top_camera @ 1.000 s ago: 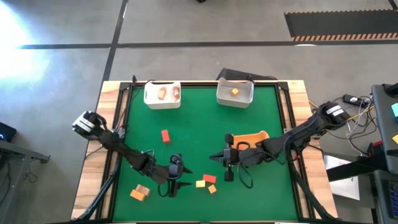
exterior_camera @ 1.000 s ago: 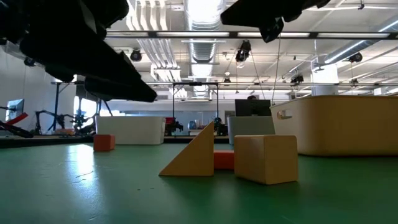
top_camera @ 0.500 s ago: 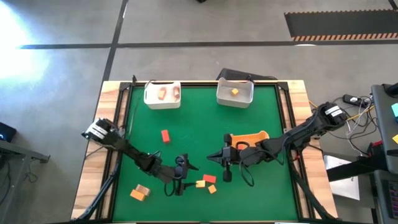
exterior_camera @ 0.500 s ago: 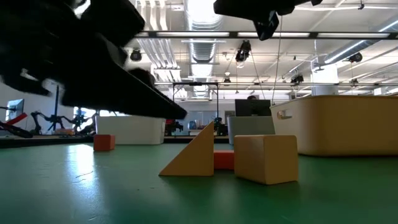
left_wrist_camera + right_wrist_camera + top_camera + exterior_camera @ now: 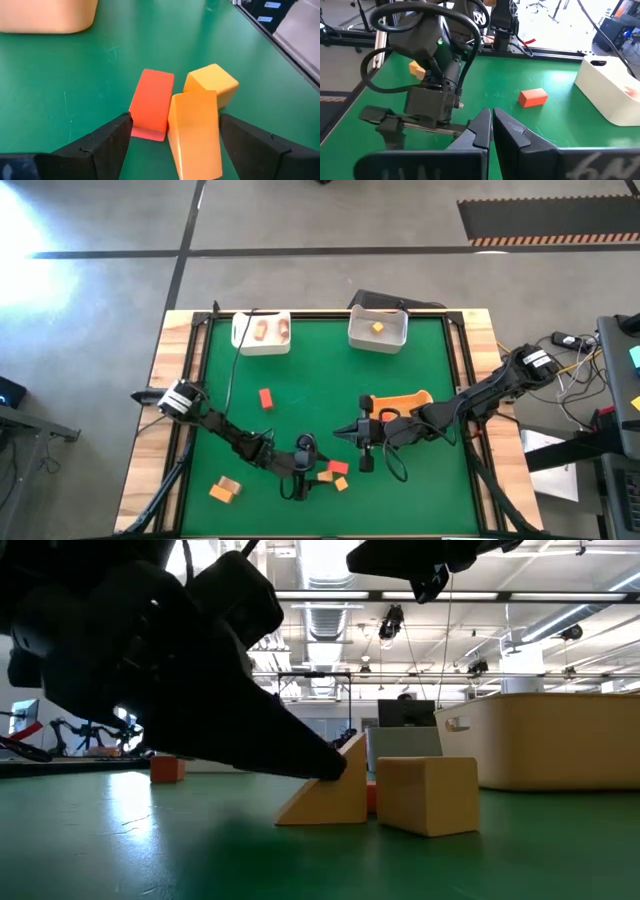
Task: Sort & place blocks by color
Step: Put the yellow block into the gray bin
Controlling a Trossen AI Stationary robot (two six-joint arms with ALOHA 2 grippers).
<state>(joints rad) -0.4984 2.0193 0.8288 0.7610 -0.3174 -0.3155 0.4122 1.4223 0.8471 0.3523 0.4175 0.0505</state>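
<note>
Blocks: smooth, hard-edged little pieces with a painted wood look, scattered on my green felt-like table (image 5: 400,390) and in two bins.
Cluster by my left claw: three blocks touching, namely a flat red bar (image 5: 151,103), a yellow cube (image 5: 215,84) with rounded corners, and a long orange wedge-like bar (image 5: 195,134).
Same cluster from table height: the orange wedge (image 5: 330,802) stands beside a tan cube (image 5: 425,794).
Left claw (image 5: 172,142): my fingers are spread wide, one on each side of the orange bar and the near end of the red bar, low over the near middle of the table; I pinch nothing.
Loose red block (image 5: 266,398): alone on open green, well apart from the cluster and both arms.
Near-left corner: a tan block (image 5: 231,484) and an orange block (image 5: 219,493), touching, close to the table's wooden edge.
Left bin (image 5: 239,338): white, rounded rectangle, at the far edge; two reddish-tan blocks (image 5: 271,330) inside.
Right bin (image 5: 358,333): grey, same shape, also at the far edge; one yellow block (image 5: 378,327) inside.
Right claw (image 5: 491,131): fingers pressed together, empty, hanging above the table's middle just beyond the cluster.
Orange bin (image 5: 415,399): deep plastic, under my right arm.
Open room: broad bare green between the bins and the cluster.
</note>
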